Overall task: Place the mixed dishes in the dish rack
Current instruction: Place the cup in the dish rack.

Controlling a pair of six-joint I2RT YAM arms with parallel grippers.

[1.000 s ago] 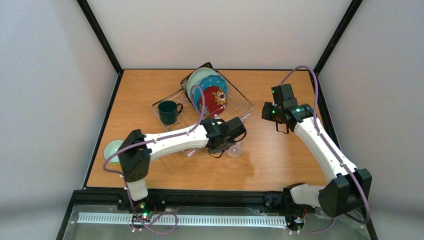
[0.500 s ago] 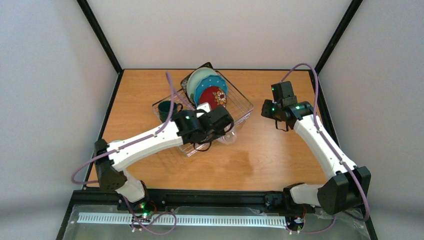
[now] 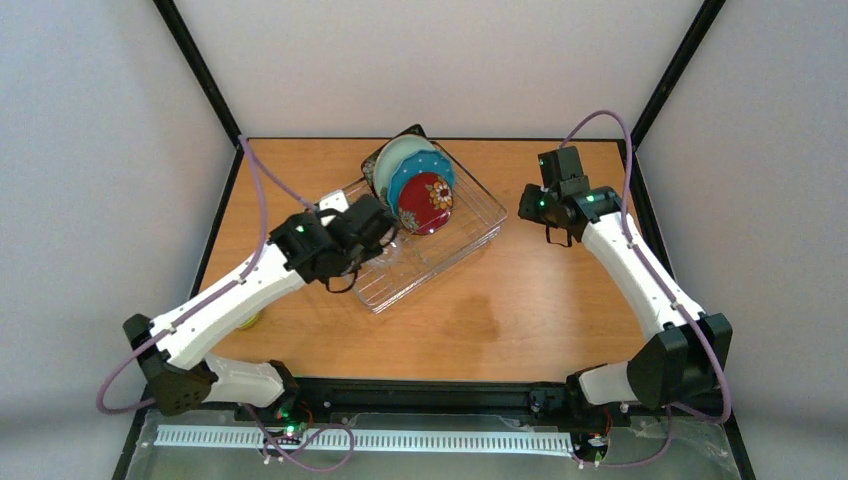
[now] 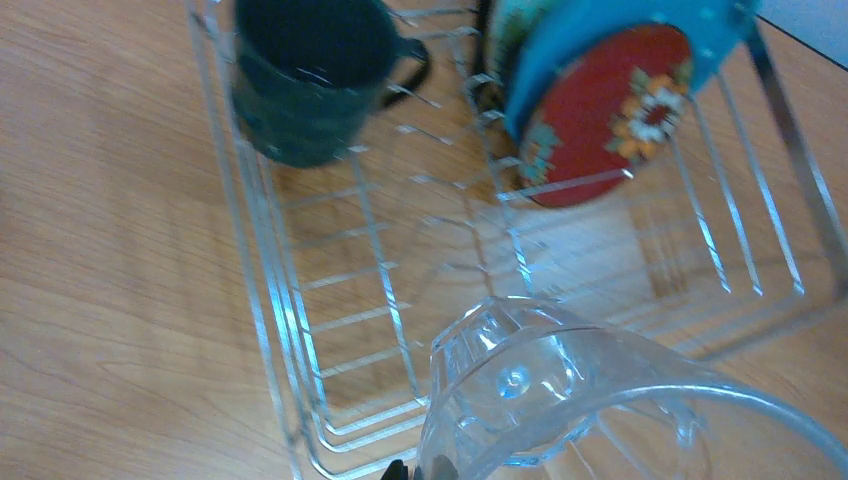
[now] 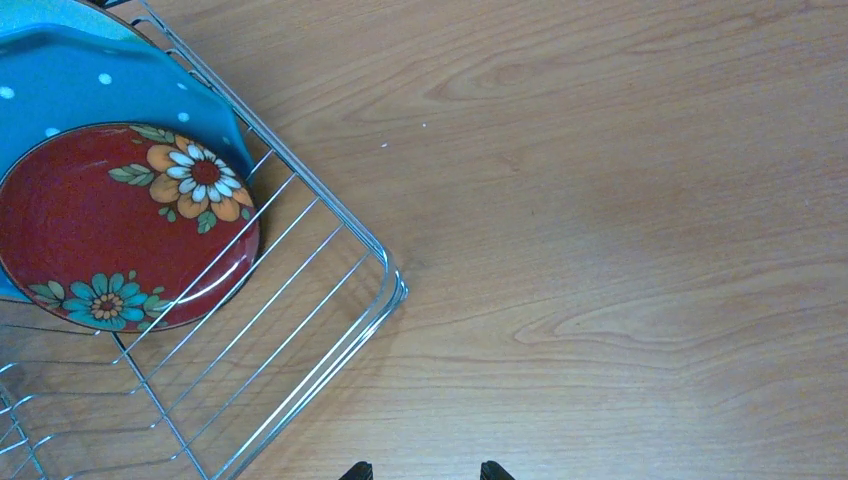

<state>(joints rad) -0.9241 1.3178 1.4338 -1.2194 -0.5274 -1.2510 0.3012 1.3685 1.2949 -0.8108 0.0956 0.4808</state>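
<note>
Above the dish rack (image 4: 262, 300), our left gripper (image 4: 418, 470) pinches the clear glass cup (image 4: 545, 395), which is upright. Its long axis runs from base at 10 o'clock to mouth at 4 in the wrist view. Our right gripper (image 5: 422, 470) hangs spread and empty at the rack's 3 o'clock.

Wooden table (image 3: 560, 300) with black edging; pale walls (image 3: 100, 150) meeting black corner posts (image 3: 200, 70); white slotted strip (image 3: 400, 438) in front

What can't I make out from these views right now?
The mug: overhead view, hidden under the left arm; the left wrist view cuts its top.
The yellowish bowl: overhead view, only a sliver shows beside that arm.
The left gripper: left wrist view, fingertips cut by the bottom edge behind the glass cup, so its grip is unclear.
</note>
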